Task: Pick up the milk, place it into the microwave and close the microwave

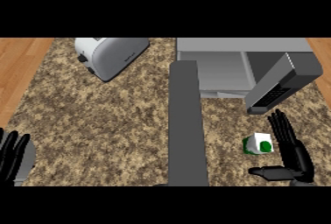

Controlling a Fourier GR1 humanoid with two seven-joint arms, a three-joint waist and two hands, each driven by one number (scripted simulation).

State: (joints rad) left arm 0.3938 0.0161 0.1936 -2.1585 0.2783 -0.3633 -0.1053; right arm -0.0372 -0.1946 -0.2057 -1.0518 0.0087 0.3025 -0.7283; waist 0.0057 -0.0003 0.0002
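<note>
None of three steps done: left hand (14, 158) resting open at lower-left edge; microwave door (187, 127) swung wide; milk (258, 144) upright on counter (97, 122), just beside right hand (292, 153), open, holding nothing; grasp, placing, closing left

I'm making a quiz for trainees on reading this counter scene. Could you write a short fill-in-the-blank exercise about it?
1. The milk carton stands on the counter next to the robot's ____ hand.
2. The microwave has its door ____.
3. The toaster sits to the ____ of the microwave.
4. The left hand rests at the view's lower ____ edge.

Missing words: right; open; left; left
</note>
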